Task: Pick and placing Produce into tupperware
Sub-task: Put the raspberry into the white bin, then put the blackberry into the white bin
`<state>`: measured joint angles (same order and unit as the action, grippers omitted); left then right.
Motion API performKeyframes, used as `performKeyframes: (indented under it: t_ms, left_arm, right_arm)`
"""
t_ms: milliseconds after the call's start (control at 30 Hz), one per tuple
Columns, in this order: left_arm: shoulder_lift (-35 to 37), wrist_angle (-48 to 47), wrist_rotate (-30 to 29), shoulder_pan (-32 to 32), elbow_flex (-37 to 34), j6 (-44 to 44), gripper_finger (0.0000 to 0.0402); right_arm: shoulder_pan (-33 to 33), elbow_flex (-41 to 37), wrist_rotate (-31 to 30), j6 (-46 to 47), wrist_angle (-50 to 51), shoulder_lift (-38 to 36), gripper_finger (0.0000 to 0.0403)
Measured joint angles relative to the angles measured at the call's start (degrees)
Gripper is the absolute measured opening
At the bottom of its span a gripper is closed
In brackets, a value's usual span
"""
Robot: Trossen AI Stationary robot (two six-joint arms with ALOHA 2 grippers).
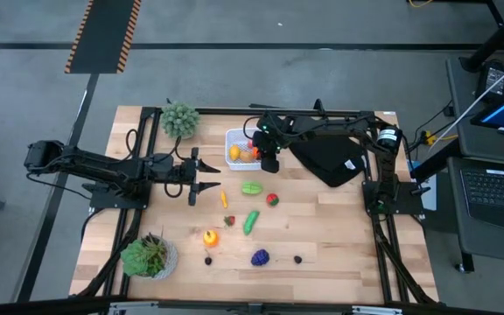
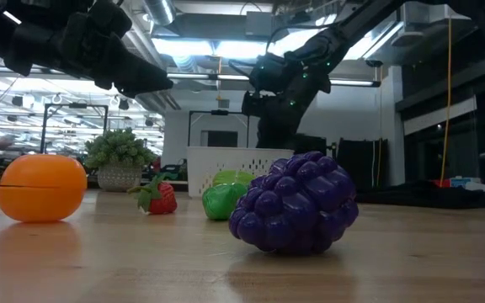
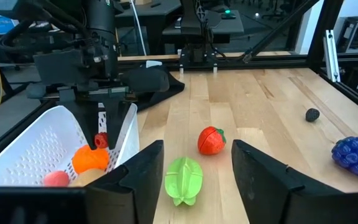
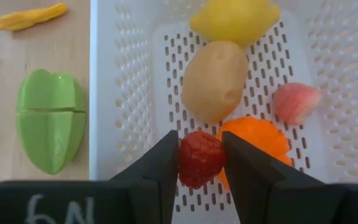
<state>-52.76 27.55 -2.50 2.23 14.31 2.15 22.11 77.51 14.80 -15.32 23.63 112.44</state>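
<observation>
While the right gripper [image 4: 201, 163] hangs over the white tub [image 4: 126, 93], its fingers pinched on a red raspberry [image 4: 200, 158], the left gripper [image 3: 194, 171] waits parted beside that tub, to the left of a green starfruit [image 3: 183, 179]

the right gripper [image 4: 201, 163] points straight down, fingers [image 4: 157, 165] pinched narrowly on a small red berry [image 4: 201, 158]. the left gripper [image 1: 206, 177] waits high and level, fingers spread apart.

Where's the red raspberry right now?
In the right wrist view, the raspberry sits between the right gripper's fingers, over the white tub, just above the orange piece and near the potato.
</observation>
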Motion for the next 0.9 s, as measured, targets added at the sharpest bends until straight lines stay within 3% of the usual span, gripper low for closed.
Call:
performKeyframes:
  t_ms: [267, 633, 900]
  left_arm:
    - [0.01, 0.00, 0.00, 0.01, 0.00, 0.00, 0.0179]
    - [0.00, -0.02, 0.00, -0.01, 0.00, 0.00, 0.0180]
    - [0.01, -0.02, 0.00, 0.00, 0.00, 0.02, 0.0183]
  right_arm:
    - [0.00, -0.02, -0.08, -0.14, 1.37, 0.00, 0.0126]
    - [0.00, -0.02, -0.13, -0.09, 2.54, 0.00, 0.0210]
    - [0.00, -0.08, -0.18, -3.23, 5.76, -3.63, 0.0229]
